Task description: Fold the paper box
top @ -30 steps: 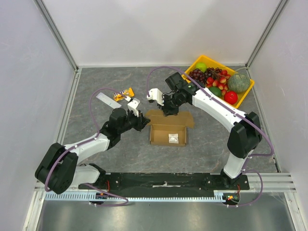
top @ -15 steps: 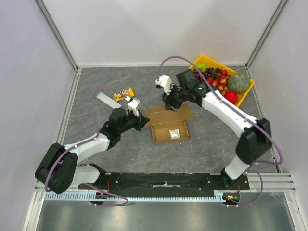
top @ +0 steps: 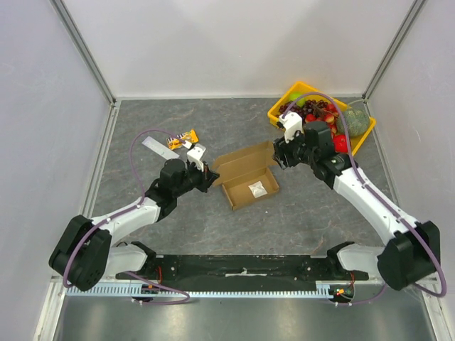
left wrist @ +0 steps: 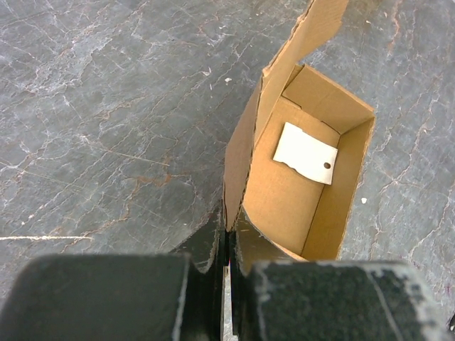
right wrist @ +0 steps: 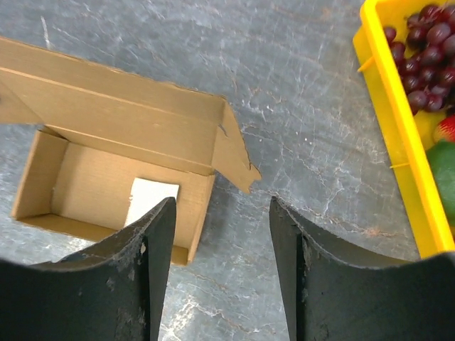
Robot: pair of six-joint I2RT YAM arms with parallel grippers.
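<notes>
With our left gripper [left wrist: 226, 245] we pinch the lid's side flap on the paper box [left wrist: 298, 170], which lies just ahead of it. Our right gripper [right wrist: 220, 220], jaws spread and empty, has the box beside its left finger.
</notes>
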